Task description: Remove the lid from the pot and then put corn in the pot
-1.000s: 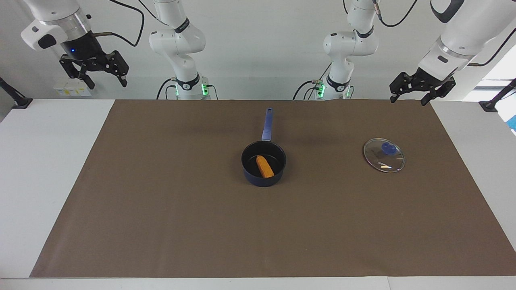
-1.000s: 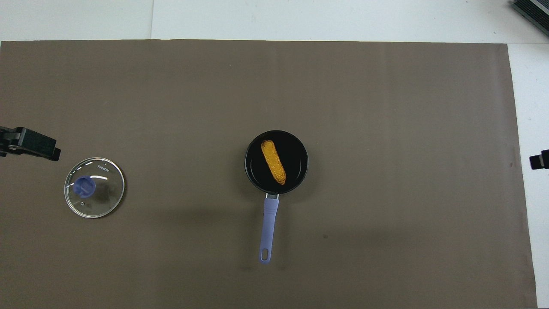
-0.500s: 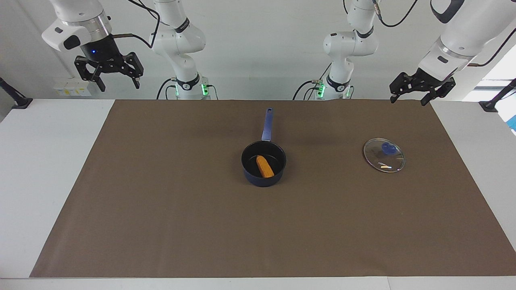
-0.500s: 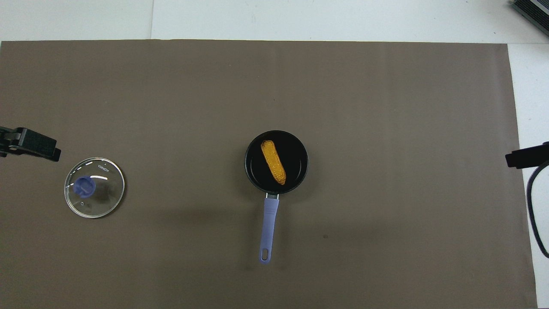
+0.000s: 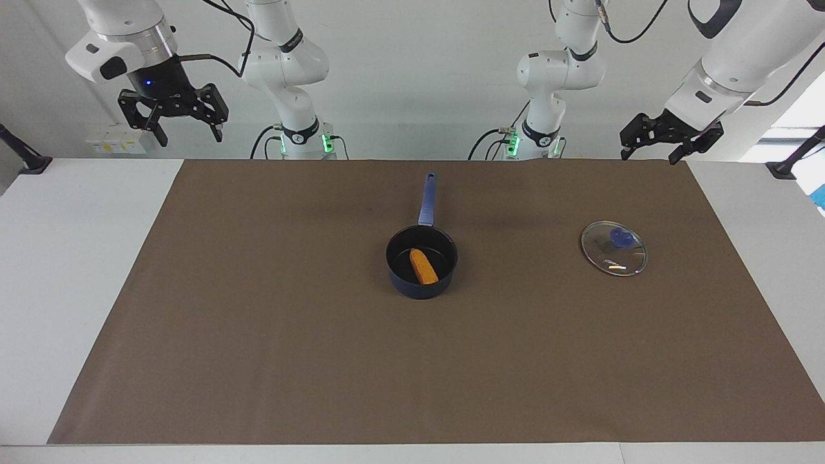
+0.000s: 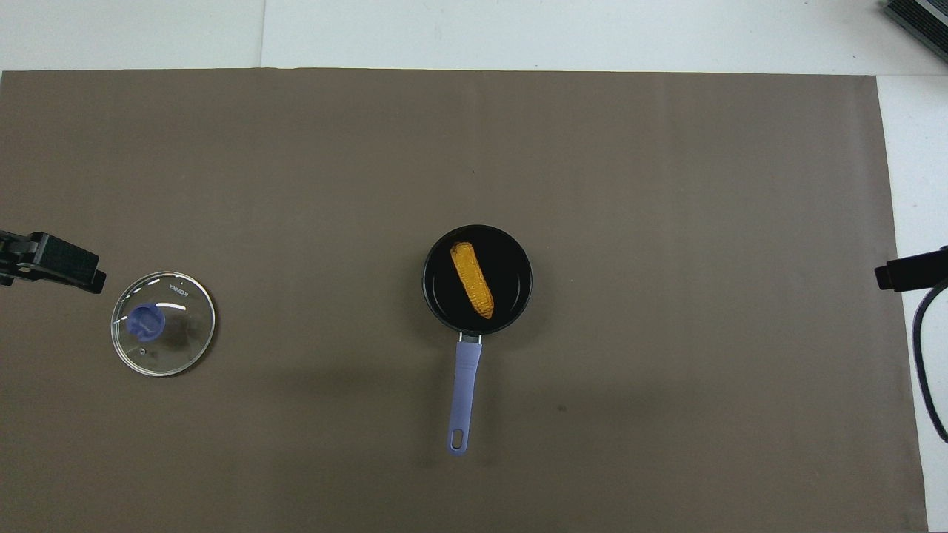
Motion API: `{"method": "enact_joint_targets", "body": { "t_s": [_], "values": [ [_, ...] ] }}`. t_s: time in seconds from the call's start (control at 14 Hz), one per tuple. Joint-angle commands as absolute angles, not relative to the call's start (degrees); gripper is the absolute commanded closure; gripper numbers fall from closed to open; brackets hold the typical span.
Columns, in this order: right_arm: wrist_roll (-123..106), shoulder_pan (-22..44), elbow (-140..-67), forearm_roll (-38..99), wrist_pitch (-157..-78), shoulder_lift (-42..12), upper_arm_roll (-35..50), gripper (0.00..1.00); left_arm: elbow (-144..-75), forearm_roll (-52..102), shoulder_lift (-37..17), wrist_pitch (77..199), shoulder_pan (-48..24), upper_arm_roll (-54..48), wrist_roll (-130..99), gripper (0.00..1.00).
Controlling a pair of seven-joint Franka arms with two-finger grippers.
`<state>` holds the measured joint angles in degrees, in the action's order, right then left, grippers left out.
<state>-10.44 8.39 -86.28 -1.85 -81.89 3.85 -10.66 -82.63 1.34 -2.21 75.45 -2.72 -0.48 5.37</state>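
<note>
Landmark: the pot [image 5: 421, 261] stands mid-mat on the tabletop [image 5: 77, 258], its long blue handle pointing toward the robots.
Right gripper [image 5: 173, 115]: raised in the air toward the right arm's end of the tabletop, well apart from the pot; its fingers [image 5: 217, 121] stand apart and carry nothing.
Mat [image 5: 258, 335]: a brown sheet covering most of the tabletop, under the pot and the lid.
Corn [image 5: 423, 266]: lies inside the pot on its black floor, slanted across it, fully below the rim.
Lid [image 5: 613, 248]: flat on the mat, knob up, well apart from the pot toward the left arm's end.
Left gripper [image 5: 664, 135]: raised in the air toward the left arm's end, well apart from the pot, over the mat's end on that side; fingers [image 5: 678, 153] apart, empty.
Progress: judged from how things lie, both parts of the task look finished; the lid is off and the corn is in.
Step in hand: both arms wait clear of the pot.
Doing it well: stay high and wide of the pot and lid, so no finger clips the handle or nudges the lid; leave the fingers parted and empty.
</note>
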Motion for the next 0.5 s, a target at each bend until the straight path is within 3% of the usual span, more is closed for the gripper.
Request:
{"method": "enact_joint_targets", "body": {
  "t_s": [0.0,0.43],
  "values": [
    [-9.41,7.65,-88.07,-0.44,-81.12,5.54,-10.55,0.0,-81.12,0.53,-2.64,73.74,-3.08,-0.26,5.45,0.0],
    [-9.05,7.65,-88.07,-0.53,-81.12,5.62,-10.55,0.0,-81.21,0.44,-2.64,74.27,-3.34,-0.35,5.45,0.0]
  ]
}}
